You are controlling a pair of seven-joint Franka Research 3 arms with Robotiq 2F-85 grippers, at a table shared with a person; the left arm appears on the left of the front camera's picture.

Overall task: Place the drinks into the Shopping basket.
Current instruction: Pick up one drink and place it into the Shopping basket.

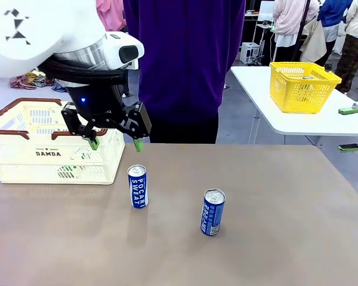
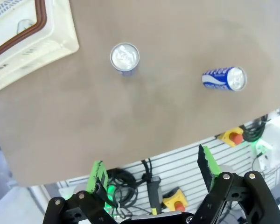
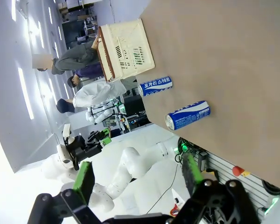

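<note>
Your left gripper (image 1: 116, 143) and right gripper (image 3: 137, 165) both hang wide and empty, so take the blue can (image 1: 138, 186) beside the cream basket (image 1: 24, 164), or the other can (image 1: 213, 212) standing farther right on the table (image 1: 286, 244), around its middle: likely rigid, smooth, slippery, and easily tipped.

The white left arm (image 1: 48, 36) bears black triangle marks (image 1: 17, 27) and a blue light (image 1: 82, 100); its gripper (image 1: 116, 144) is black with green pads (image 1: 138, 145).

Bright, even indoor light from overhead. The cans (image 1: 138, 186) cast short, soft shadows on the surface (image 1: 274, 238). The right wrist view washes out white at far left. Both wrist views bend at their edges.
</note>
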